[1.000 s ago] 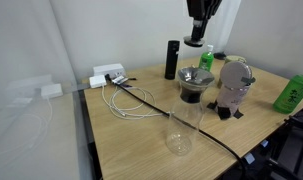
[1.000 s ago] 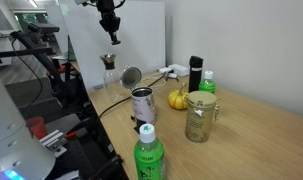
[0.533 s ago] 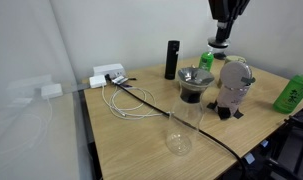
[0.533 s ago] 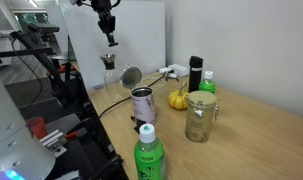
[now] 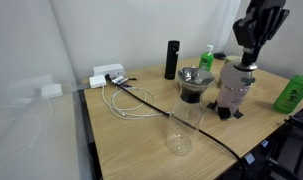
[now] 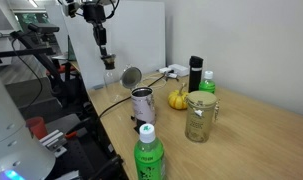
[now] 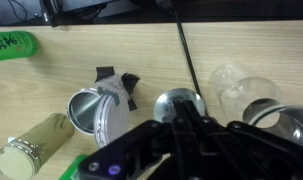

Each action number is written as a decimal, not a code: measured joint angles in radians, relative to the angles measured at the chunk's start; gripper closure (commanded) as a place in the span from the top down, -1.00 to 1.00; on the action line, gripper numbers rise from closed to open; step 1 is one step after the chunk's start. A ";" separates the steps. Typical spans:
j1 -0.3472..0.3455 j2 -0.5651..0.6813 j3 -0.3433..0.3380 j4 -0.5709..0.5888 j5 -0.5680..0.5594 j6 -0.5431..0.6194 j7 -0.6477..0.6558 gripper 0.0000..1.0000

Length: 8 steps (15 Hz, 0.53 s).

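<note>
My jaws are closed on a metal lid, up in the air over the desk [image 5: 131, 145].

Wrist view: the metal lid is just past my fingertips and is the closest thing to me. A black cable [image 7: 186, 50] runs across the wood and out of sight behind it.

The steel cup [image 7: 88, 113] is beside the lid on one side, with black pieces [image 7: 116, 83] at its edge. A clear glass [image 7: 234, 85] is just beside the lid on the other side. A lidded gold-coloured tin [image 7: 31, 150] is in the corner of that view, beyond the cup. A green bottle [image 7: 13, 45] is well apart at the edge.

In an exterior view I hang above the steel cup [image 5: 234, 88], with the metal filter cone [image 5: 192, 80] near it and the clear glass [image 5: 179, 130] closer to the desk's front edge. In an exterior view from the other end I show over the glass [image 6: 110, 72], and the cone [image 6: 131, 77] is in the top of it.

Farther out:
- black cylinder [image 5: 171, 60], upright, at the back
- second green bottle [image 5: 207, 57] near the cylinder
- yellow gourd [image 6: 177, 98] between the cup and the tin
- loose white cables [image 5: 131, 100] leading to a white power strip [image 5: 108, 76] at the desk's far corner
</note>
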 measured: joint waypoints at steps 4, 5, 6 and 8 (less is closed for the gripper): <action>0.000 -0.054 0.000 -0.113 0.075 0.022 0.047 -0.97; 0.000 -0.065 0.000 -0.143 0.093 0.035 0.053 -0.97; 0.000 -0.073 0.000 -0.172 0.111 0.055 0.054 -0.89; 0.000 -0.076 0.000 -0.206 0.132 0.098 0.054 -0.89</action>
